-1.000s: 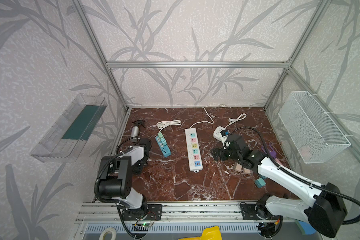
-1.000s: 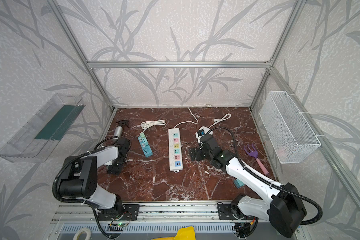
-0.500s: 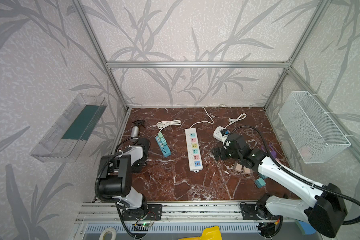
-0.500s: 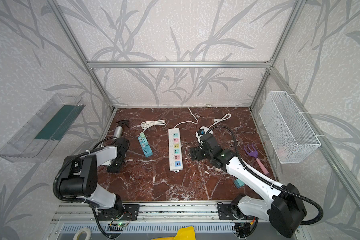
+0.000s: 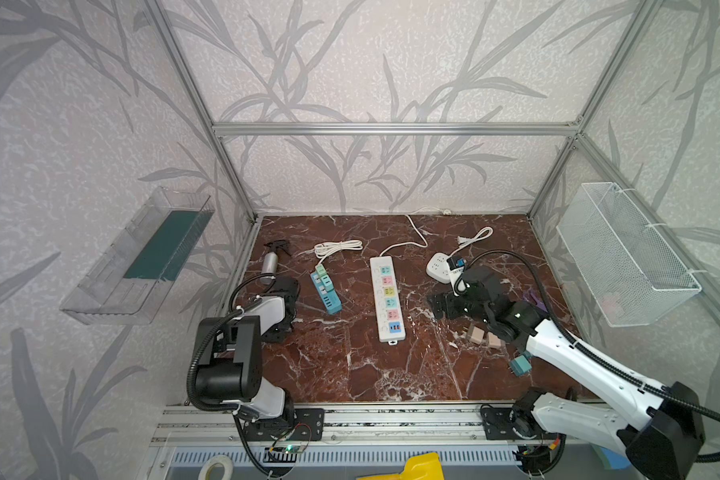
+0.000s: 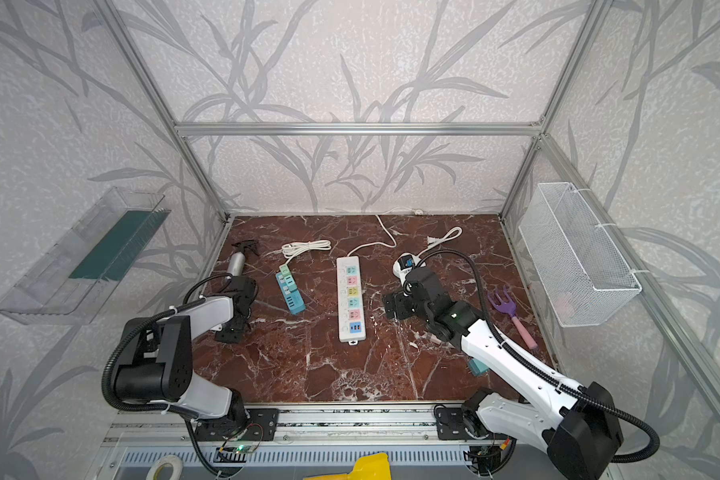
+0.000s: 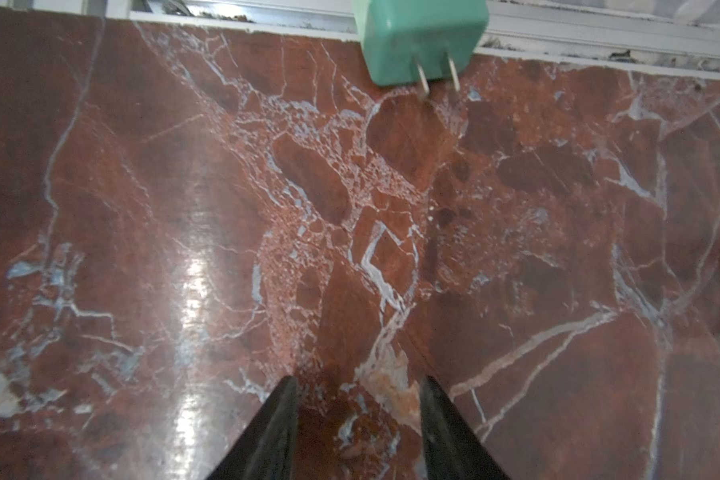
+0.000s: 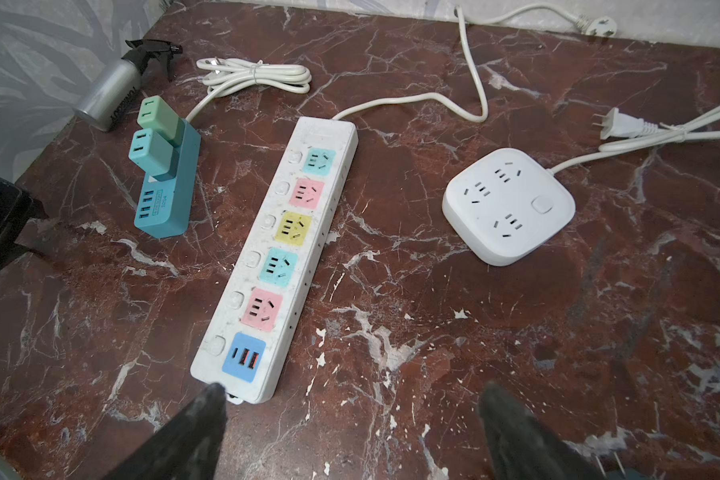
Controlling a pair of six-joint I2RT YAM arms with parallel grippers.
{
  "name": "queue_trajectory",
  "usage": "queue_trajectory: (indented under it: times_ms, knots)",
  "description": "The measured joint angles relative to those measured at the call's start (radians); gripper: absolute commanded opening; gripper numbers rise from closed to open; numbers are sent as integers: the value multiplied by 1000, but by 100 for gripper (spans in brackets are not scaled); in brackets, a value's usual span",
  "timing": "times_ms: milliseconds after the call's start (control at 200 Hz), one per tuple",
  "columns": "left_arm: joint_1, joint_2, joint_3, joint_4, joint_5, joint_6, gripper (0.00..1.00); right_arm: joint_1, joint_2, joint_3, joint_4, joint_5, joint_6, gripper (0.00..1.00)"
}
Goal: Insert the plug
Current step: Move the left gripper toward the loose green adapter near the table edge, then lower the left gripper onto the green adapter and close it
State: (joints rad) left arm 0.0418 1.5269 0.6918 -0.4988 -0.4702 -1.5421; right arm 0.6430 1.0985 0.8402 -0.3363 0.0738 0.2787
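Red marble worktop (image 5: pixel 350 374), long white power strip (image 5: pixel 386 299) with coloured sockets at centre. Right tool (image 8: pixel 350 399) just right of the strip, spread wide, empty. Left tool (image 7: pixel 356 386) well left of it, parted narrowly, grasping nothing. Teal two-pronged plug (image 5: pixel 520 365) lying right of the strip by the front edge, apart from both tools, prongs bare.

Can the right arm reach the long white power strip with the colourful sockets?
Probably yes. The right gripper is open and close to the near end of the power strip, with only bare marble table between them and nothing blocking.
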Motion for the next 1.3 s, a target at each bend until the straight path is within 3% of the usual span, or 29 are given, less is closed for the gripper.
queue_trajectory:
  times_ms: [380,575,675,825,995,1300]
  knots:
    - [-50,-61,14,-46,26,59,58,0,14,0,19,-5,1,94]
    - [-28,-138,53,-111,-31,70,85,0,14,0,29,-10,1,96]
    - [5,-126,103,-145,-74,105,92,0,14,0,43,-15,2,98]
    - [31,-39,214,-175,-163,161,93,0,14,-4,68,-32,7,100]
    - [40,63,320,-272,-291,143,95,-6,14,-4,95,-51,10,99]
    - [56,-78,198,-195,-287,192,98,-29,55,-7,131,-94,20,99]
